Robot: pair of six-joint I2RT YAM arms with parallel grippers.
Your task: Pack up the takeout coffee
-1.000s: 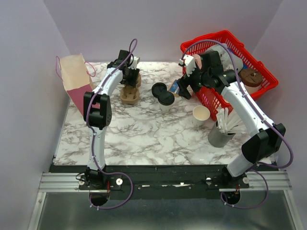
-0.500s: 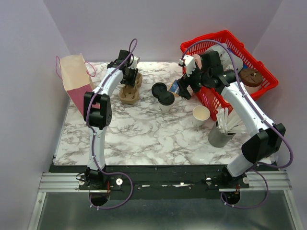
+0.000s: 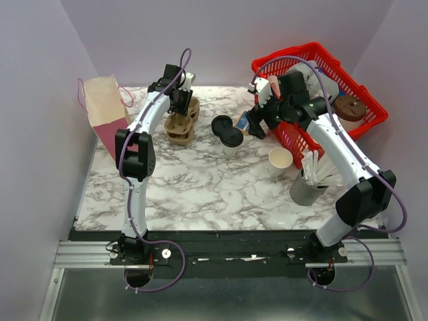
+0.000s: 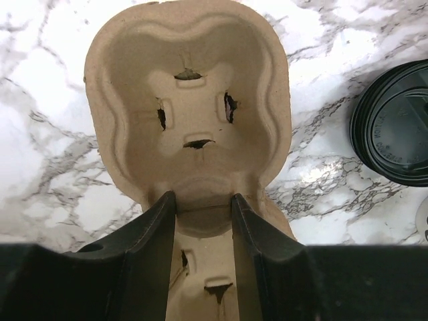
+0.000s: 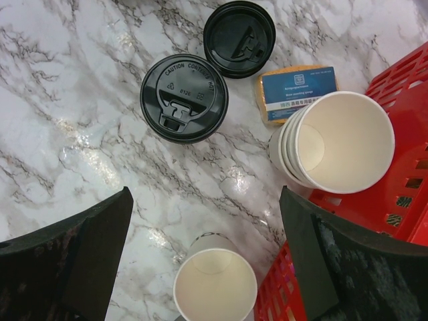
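The left tool [image 4: 200, 200] is clenched on the middle of a pulp carrier [image 4: 187, 100] at the far left of the table [image 3: 200, 180]. Its fingers hide most of what lies below, where a second carrier seems to sit. The coffee [image 5: 184, 98] stands far mid-table, right of the carrier, its cup wall hidden under its lid in the wrist view. The right tool [image 5: 206, 200] hangs released above the cups, grasping nothing.

There are two black lids: one on the coffee, one loose lid [image 5: 239, 38] just beyond it. One open cup [image 5: 215, 287] is cut by the frame edge. One stack [image 5: 341, 140] has rims too close to count. One red basket [image 5: 401, 100] is partly out of view.
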